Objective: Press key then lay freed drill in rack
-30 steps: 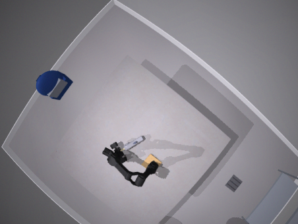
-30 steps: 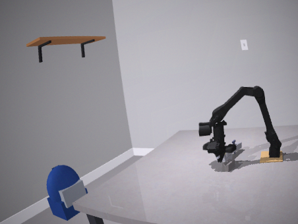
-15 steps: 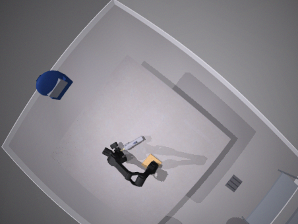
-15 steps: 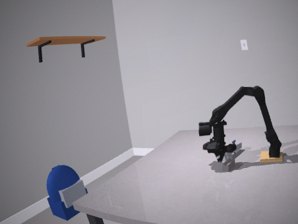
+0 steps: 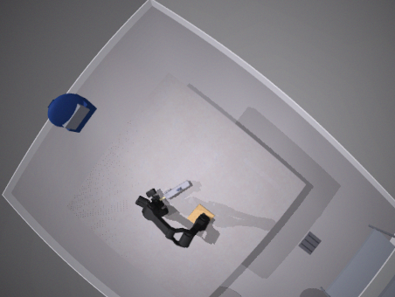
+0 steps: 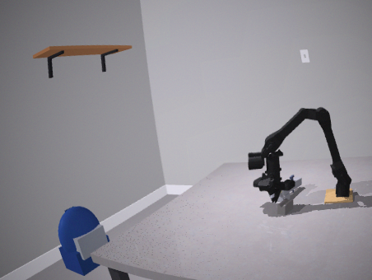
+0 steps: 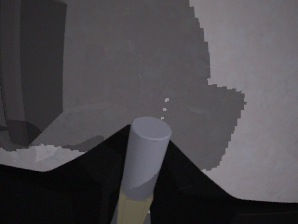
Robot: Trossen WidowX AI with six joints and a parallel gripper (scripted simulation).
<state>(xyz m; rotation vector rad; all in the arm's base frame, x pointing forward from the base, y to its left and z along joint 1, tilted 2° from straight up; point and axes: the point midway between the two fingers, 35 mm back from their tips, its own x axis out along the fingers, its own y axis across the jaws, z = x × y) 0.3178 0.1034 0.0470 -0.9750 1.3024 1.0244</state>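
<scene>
The drill [image 7: 148, 160] shows a grey cylindrical end and a yellow section in the wrist view; its yellow part also shows in the top view [image 5: 162, 198]. My gripper [image 5: 160, 201] [image 6: 275, 199] [image 7: 142, 134] is shut on the drill's grey end, low over the table. A pale, long holder [image 5: 173, 192] [image 6: 298, 182] extends from the drill away from the fingers and looks tilted in the exterior view. A small blue part [image 5: 179, 189] [image 6: 292, 177] on it may be the key. A grey block [image 6: 285, 207] [image 7: 44, 65] beside the fingers may be the rack. The arm hides details.
The arm's orange base plate [image 5: 195, 214] [image 6: 330, 198] stands on the table [image 5: 210, 144] [image 6: 214, 231]. A blue bin-like object [image 5: 65, 109] [image 6: 78, 226] is beyond the table edge. A wooden shelf [image 6: 82, 50] hangs on the wall.
</scene>
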